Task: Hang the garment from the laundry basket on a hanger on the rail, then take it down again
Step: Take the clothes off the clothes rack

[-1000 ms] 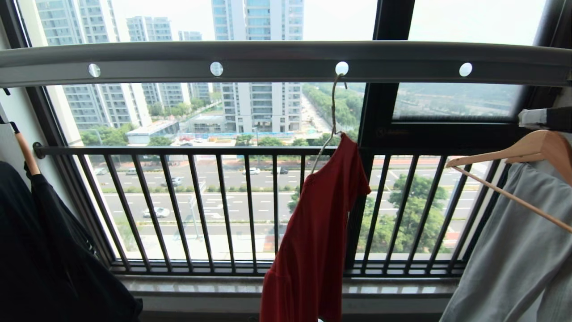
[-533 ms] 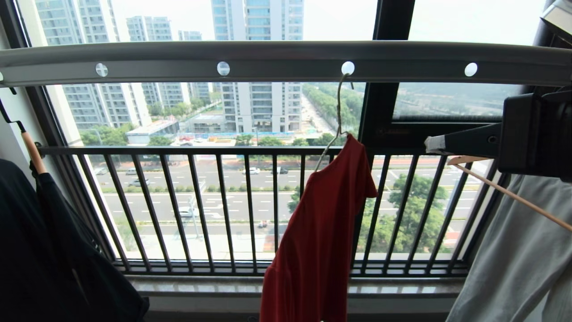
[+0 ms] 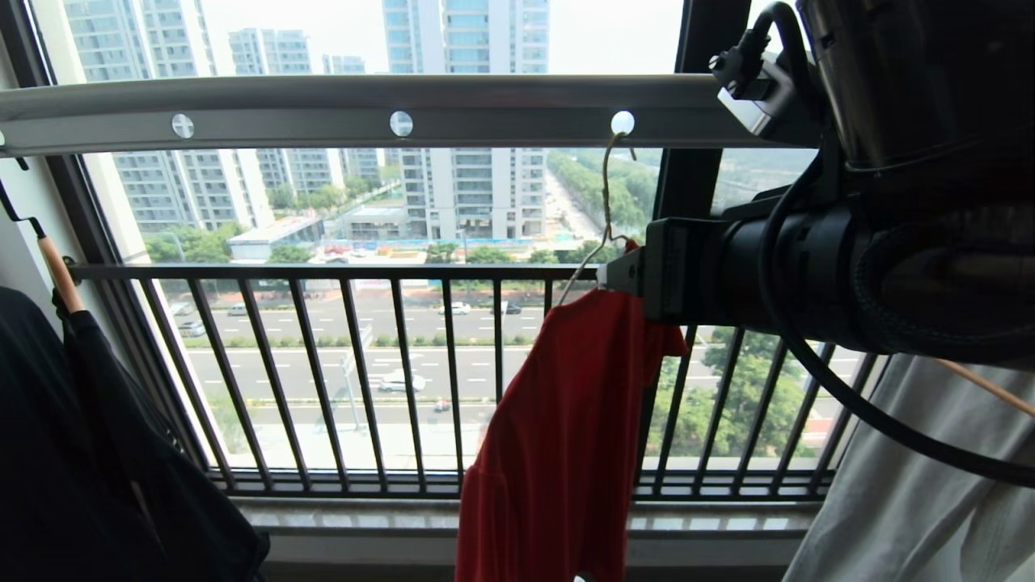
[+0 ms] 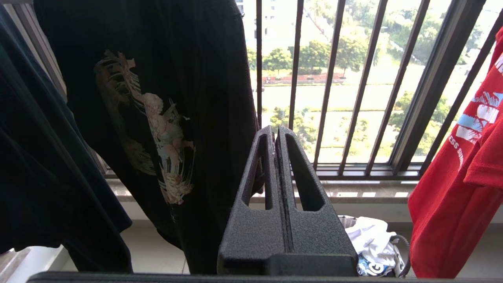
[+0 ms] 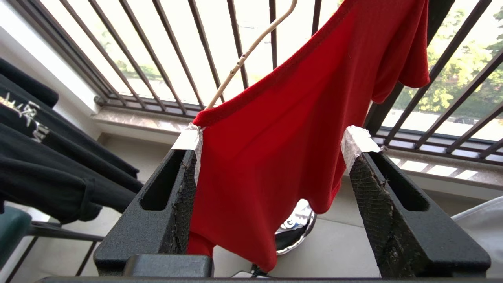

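The red garment (image 3: 566, 420) hangs lopsided on the thin cream hanger (image 3: 605, 194), whose hook sits in a hole of the grey rail (image 3: 323, 113). My right gripper (image 5: 274, 139) is open at the shirt's shoulder, below the neckline. Its taped fingertips (image 5: 188, 137) stand on either side of the red cloth (image 5: 275, 137), one tip against the collar edge where the hanger wire (image 5: 243, 59) comes out. The right arm (image 3: 808, 275) reaches in from the right. My left gripper (image 4: 276, 131) is shut and empty, parked low. The laundry basket (image 4: 401, 251) stands on the floor below, holding white cloth.
A black printed T-shirt (image 4: 157, 118) hangs at the left. A pale grey garment (image 3: 906, 501) hangs at the right behind my right arm. The black barred balcony railing (image 3: 364, 372) and the window sill (image 3: 364, 517) run behind the red shirt.
My right arm has moved left and slightly down and reached the red shirt's shoulder. Its jaws have opened. The shirt has swayed slightly left.
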You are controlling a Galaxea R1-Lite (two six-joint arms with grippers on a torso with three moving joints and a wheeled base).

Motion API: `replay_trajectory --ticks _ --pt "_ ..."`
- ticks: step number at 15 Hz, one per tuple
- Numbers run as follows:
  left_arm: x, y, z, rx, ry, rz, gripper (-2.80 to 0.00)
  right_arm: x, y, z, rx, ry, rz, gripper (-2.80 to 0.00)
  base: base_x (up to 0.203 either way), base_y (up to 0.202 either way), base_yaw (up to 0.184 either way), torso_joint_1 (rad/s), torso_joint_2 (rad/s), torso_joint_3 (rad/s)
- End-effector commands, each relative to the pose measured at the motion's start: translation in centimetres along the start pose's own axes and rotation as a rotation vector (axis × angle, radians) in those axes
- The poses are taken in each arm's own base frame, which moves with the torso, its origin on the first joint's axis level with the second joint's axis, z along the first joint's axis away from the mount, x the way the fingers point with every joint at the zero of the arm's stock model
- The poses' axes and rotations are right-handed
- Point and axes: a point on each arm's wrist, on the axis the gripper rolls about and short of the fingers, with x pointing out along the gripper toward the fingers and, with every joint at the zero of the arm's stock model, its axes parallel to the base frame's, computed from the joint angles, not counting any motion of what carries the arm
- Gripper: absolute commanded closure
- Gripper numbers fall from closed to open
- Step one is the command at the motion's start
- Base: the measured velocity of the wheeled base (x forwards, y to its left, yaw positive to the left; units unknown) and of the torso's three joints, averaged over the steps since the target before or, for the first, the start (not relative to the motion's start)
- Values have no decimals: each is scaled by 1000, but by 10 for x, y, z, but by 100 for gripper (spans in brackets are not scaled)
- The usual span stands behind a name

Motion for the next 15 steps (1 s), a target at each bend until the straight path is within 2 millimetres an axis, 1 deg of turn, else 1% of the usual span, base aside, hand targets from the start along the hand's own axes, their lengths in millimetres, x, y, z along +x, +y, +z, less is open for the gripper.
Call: replay_trajectory --ticks 1,4,6,10,12,13,15 --pt "0 0 0 0 1 1 0 33 19 -9 -36 7 -80 -280 0 0 0 0 0 0" --pt "0 0 0 0 1 1 0 50 29 -9 -58 -15 -141 -280 0 0 0 0 0 0" --pt "0 0 0 0 1 1 0 59 37 -6 -57 -29 -152 -280 0 0 0 0 0 0" --pt "0 0 0 0 1 1 0 77 45 -9 -87 -37 -188 -280 0 0 0 0 0 0" --pt "0 0 0 0 1 1 0 86 46 -11 -97 -32 -204 -280 0 0 0 0 0 0" --pt "0 0 0 0 1 1 0 92 43 -11 -101 -35 -233 -280 0 0 0 0 0 0" --pt "0 0 0 0 1 1 0 96 37 -8 -95 -39 -257 -280 0 0 0 0 0 0"
